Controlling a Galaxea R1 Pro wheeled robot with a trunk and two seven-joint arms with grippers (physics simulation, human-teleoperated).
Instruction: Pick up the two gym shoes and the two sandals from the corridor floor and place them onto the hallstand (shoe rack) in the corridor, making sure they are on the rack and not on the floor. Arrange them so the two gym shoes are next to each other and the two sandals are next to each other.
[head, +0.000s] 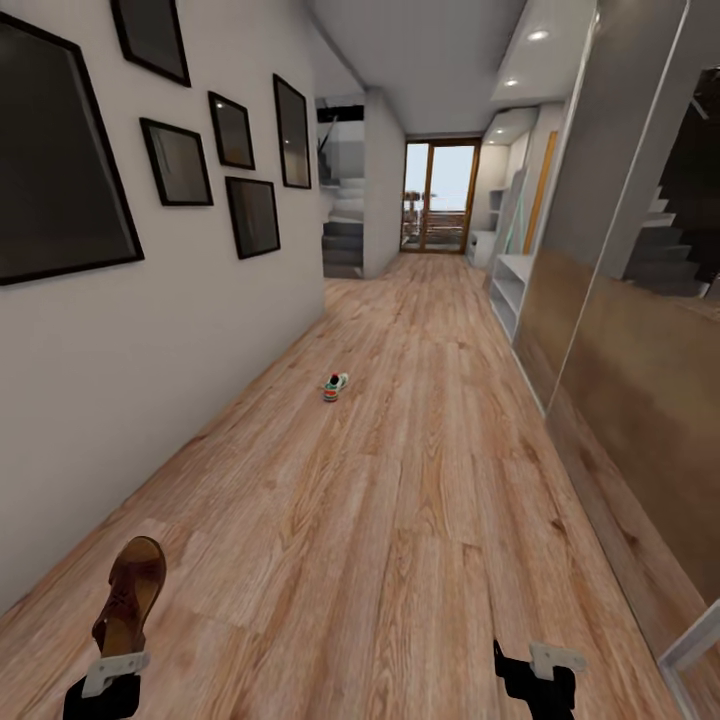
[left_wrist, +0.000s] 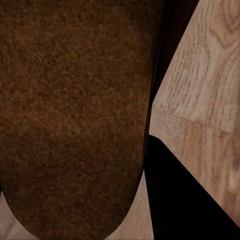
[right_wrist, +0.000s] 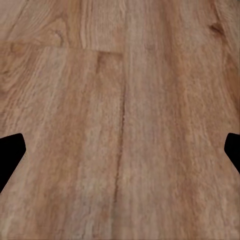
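Looking down the corridor from the head view, a long floor (head: 420, 480) of light brown wood planks with clear grain is seen, bounded on the left by a plain white wall (head: 150, 340) hung with dark, glossy, black-framed pictures (head: 60, 160), and on the right by tall smooth panels, part grey and part wood-toned (head: 620, 330). A single gym shoe (head: 335, 385), small, white with green and a red-orange patch, lies on the planks near the middle of the corridor, well apart from both arms. Farther off along the right wall a pale grey hallstand (head: 510, 285) with low open shelves is seen, and a glazed door (head: 440, 195) closes the far end. At the lower left, the left gripper (head: 112, 668) is closed on a sandal (head: 130, 590), a slim brown shape with a rounded end and dark straps, held upright above the floor by its lower end. At the lower right, the right gripper (head: 540, 670) is seen, black with a pale bracket, low over the planks. In the left wrist view, the sandal's (left_wrist: 70, 115) grainy, suede-like brown surface with a rounded tip is shown close up, with a black finger (left_wrist: 185, 195) beside it and planks behind. In the right wrist view, two black fingertips (right_wrist: 10, 152) are set wide apart at the edges, nothing between them, over bare grained planks (right_wrist: 120, 115).
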